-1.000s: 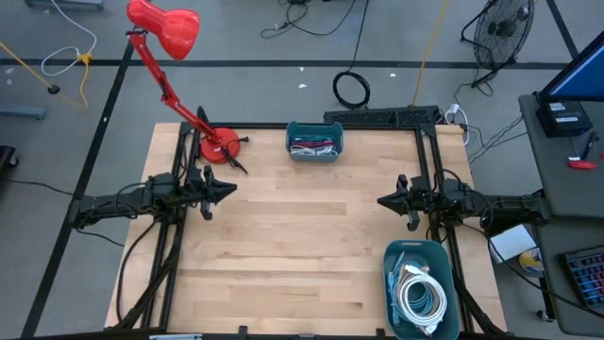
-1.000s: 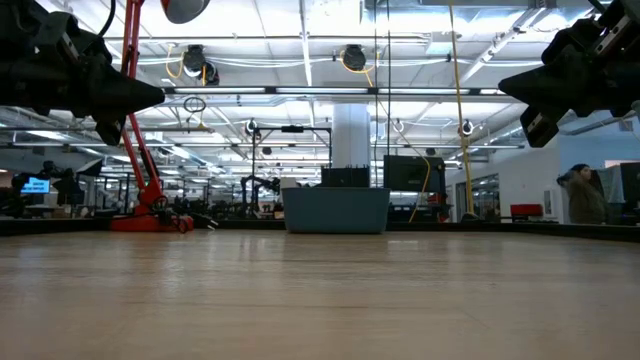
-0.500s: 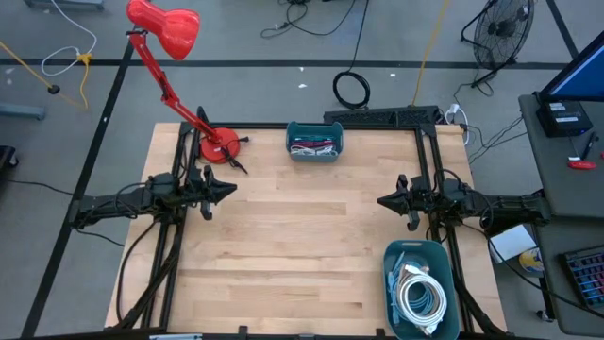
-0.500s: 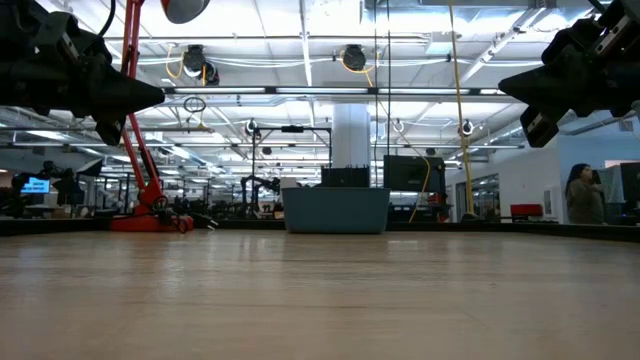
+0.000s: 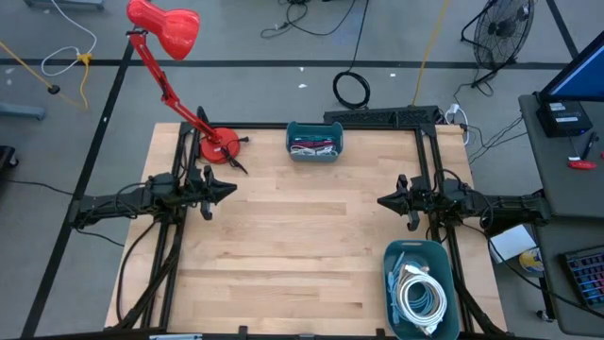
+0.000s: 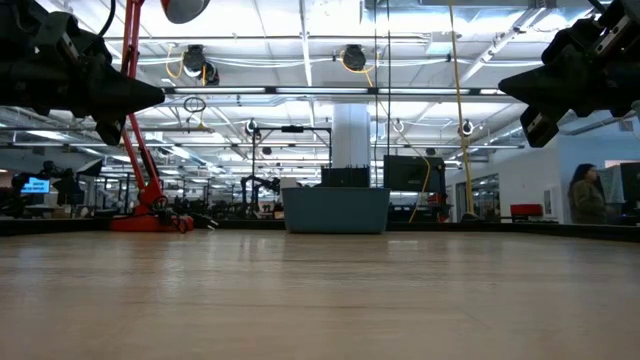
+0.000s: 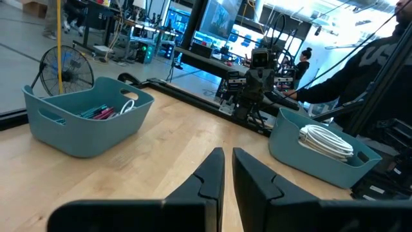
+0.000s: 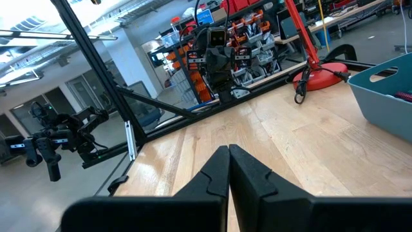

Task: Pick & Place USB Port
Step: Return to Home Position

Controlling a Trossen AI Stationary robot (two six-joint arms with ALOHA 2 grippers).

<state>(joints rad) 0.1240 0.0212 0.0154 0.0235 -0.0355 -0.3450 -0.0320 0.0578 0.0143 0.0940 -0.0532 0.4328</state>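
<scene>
No USB port can be picked out in any view. A teal bin (image 5: 314,142) holding pink and white cables (image 7: 100,113) rests on the table's far edge at the middle. Another teal bin (image 5: 420,288) with a coil of white cable (image 7: 325,138) stands at the near right corner. My left gripper (image 5: 231,192) hovers level above the table's left side, its fingers (image 7: 212,169) drawn together with only a thin slit between them. My right gripper (image 5: 380,201) hovers level above the right side, shut (image 8: 229,161). The two point at each other and hold nothing.
A red desk lamp (image 5: 165,57) stands on its round base (image 5: 219,146) at the far left corner. Bare wooden tabletop (image 5: 302,236) lies between the two grippers. A person (image 6: 585,195) stands in the room beyond the table's right side.
</scene>
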